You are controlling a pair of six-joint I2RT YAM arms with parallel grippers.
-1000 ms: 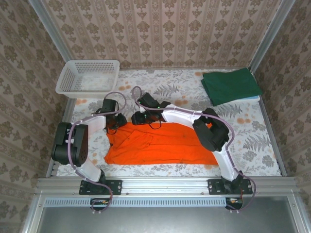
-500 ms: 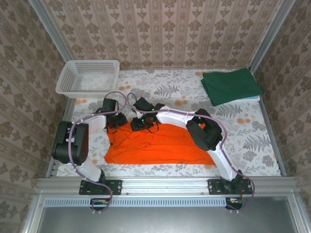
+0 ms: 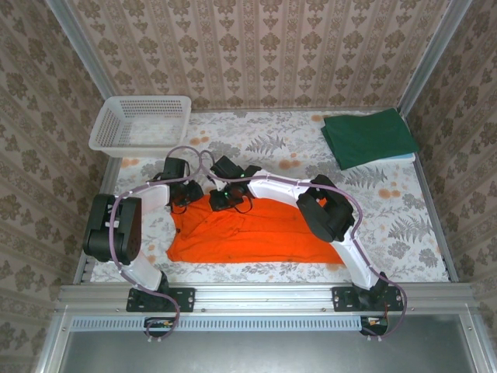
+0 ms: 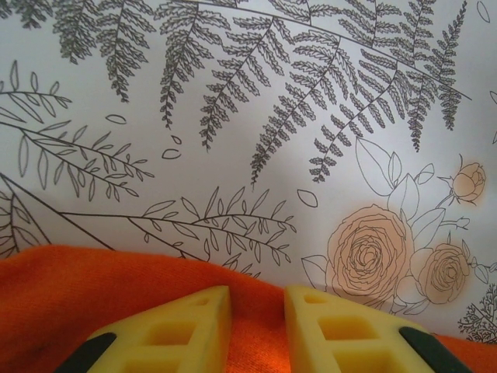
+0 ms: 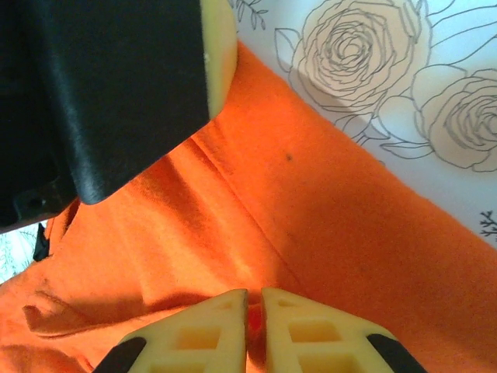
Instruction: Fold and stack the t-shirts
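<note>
The orange t-shirt (image 3: pixel 256 231) lies spread flat on the table's near half. My left gripper (image 3: pixel 189 196) is at its far left corner. In the left wrist view the yellow fingers (image 4: pixel 186 322) are shut on the shirt's humped-up edge (image 4: pixel 70 287). My right gripper (image 3: pixel 220 199) sits just to the right on the same far edge. In the right wrist view the right gripper (image 5: pixel 254 299) is nearly shut over a thin fold of orange t-shirt (image 5: pixel 311 202). The dark green t-shirt (image 3: pixel 369 137) lies folded at the back right.
A white lattice basket (image 3: pixel 140 124) stands at the back left corner. The flower-print table cover (image 3: pixel 272 144) is bare behind the orange shirt. The left gripper's black body (image 5: pixel 93 93) hangs close to the right fingers. Patterned walls enclose three sides.
The right gripper has slid a little nearer onto the shirt's far edge and nearly closed on a fold. The left gripper has not moved.
</note>
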